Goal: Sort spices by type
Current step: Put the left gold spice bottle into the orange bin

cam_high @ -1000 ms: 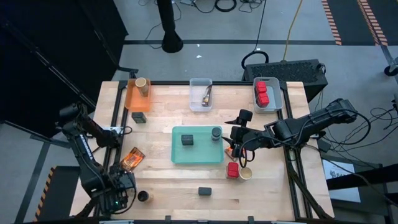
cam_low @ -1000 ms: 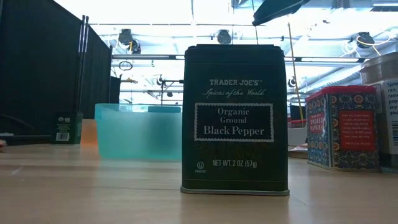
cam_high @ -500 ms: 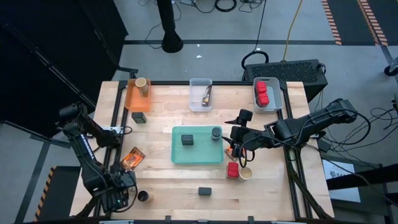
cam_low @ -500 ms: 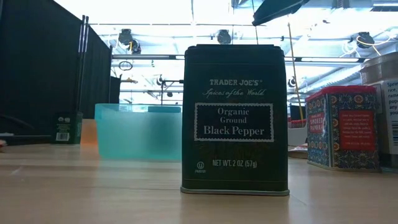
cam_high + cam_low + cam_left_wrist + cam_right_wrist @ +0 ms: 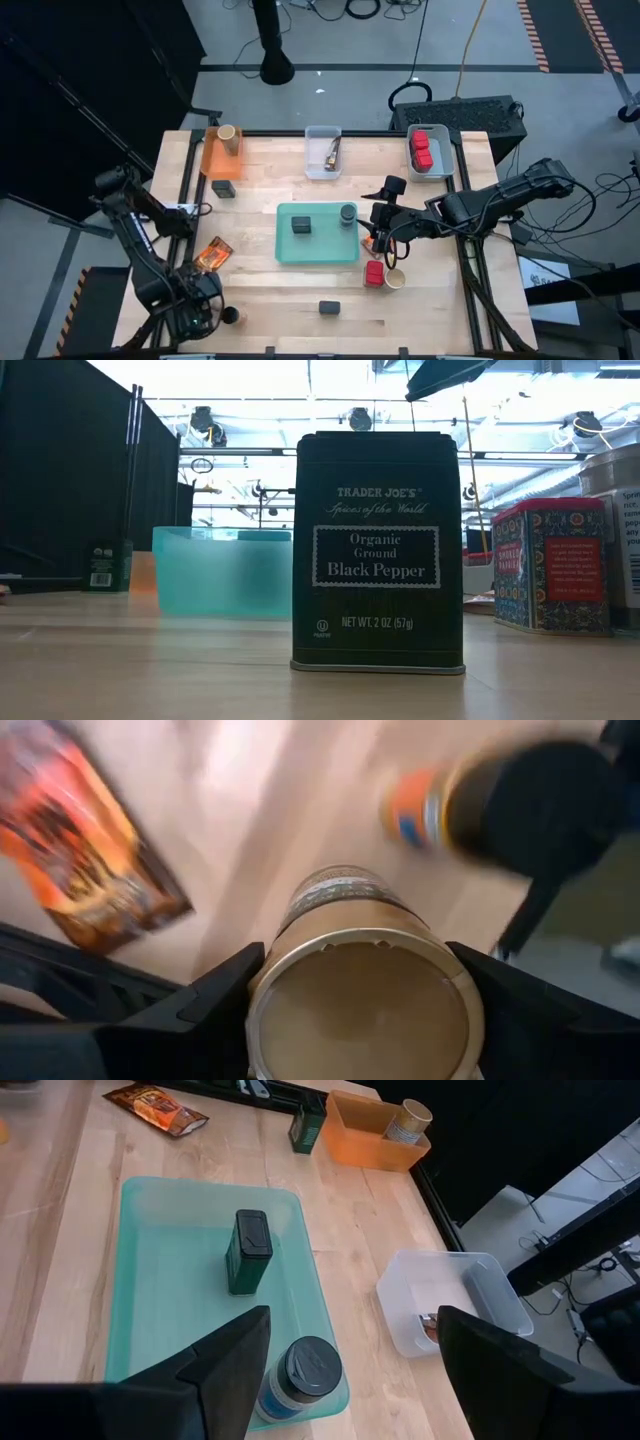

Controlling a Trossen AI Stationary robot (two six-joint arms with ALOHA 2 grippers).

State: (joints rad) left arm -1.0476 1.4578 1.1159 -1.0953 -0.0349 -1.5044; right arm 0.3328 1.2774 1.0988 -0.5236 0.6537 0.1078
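My left gripper (image 5: 356, 962) is at the table's near left corner (image 5: 200, 305), shut on a tan round jar (image 5: 365, 985). A dark-lidded jar (image 5: 229, 314) stands just right of it, and an orange-red packet (image 5: 213, 254) lies flat farther in. My right gripper (image 5: 377, 238) hangs open at the teal tray's right edge, over something orange-red. The tray (image 5: 160, 1295) holds a dark tin (image 5: 249, 1250) and a grey-lidded jar (image 5: 300, 1377), both upright. A red cube (image 5: 374, 273), a tan jar (image 5: 395, 279) and a black pepper tin (image 5: 378, 550) stand on the table. My left gripper pinches the tan jar by its round top end (image 5: 300, 955), one finger (image 5: 205, 1010) on each side of the rim. The fingers come from above, pointing down, and the jar stands upright below them. The jar's own body hides its lower end.
Along the far edge sit an orange bin (image 5: 213, 158) with a tan jar (image 5: 228, 133), a clear bin (image 5: 323, 152) and a bin with red cubes (image 5: 424, 150). A dark tin (image 5: 224, 188) stands by the orange bin. Bare wood lies along the near edge around the pepper tin.
My left arm has lifted its gripper a little. The left wrist view is blurred with motion.
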